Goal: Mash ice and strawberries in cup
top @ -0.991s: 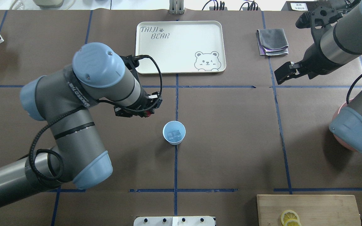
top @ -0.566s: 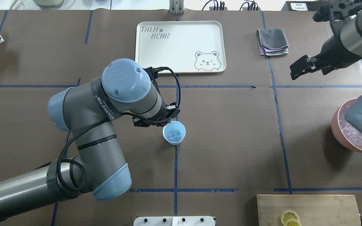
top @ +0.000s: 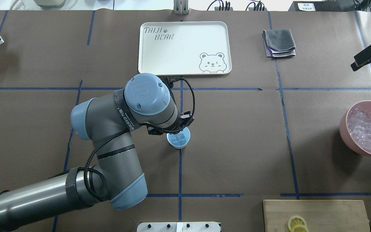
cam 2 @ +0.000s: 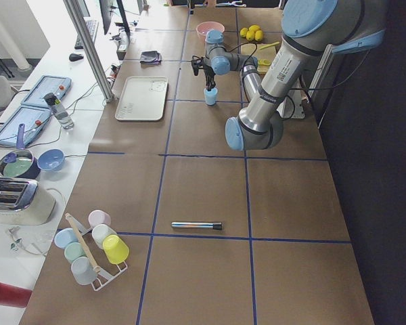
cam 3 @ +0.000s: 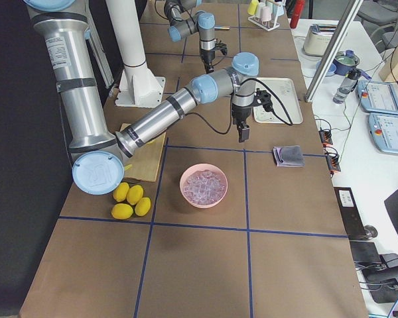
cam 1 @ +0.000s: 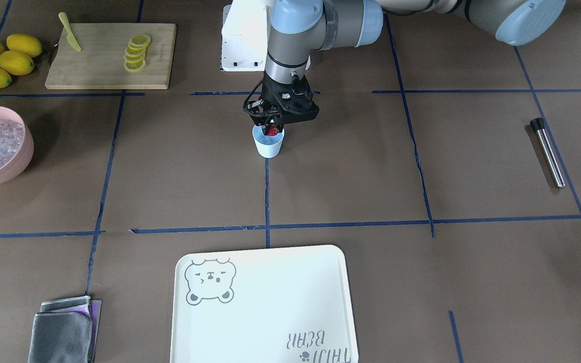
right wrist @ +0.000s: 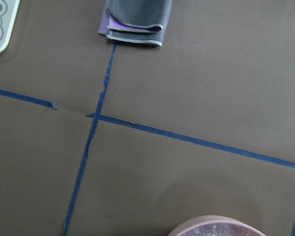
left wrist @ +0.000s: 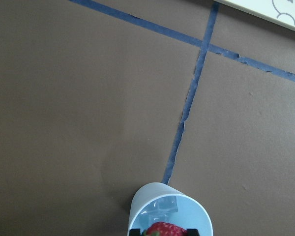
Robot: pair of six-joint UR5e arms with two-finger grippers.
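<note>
Strawberry (left wrist: pixel 162 229) pinched in left tool (cam 1: pixel 272 129) over tapered blue plastic cup (cam 1: pixel 268 146), glassy ice cubes (left wrist: pixel 164 209) inside, right tool (top: pixel 356 64) open and empty

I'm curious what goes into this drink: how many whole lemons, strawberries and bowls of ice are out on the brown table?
whole lemons: 4
strawberry: 1
pink bowl of ice: 1
Total: 6
</note>
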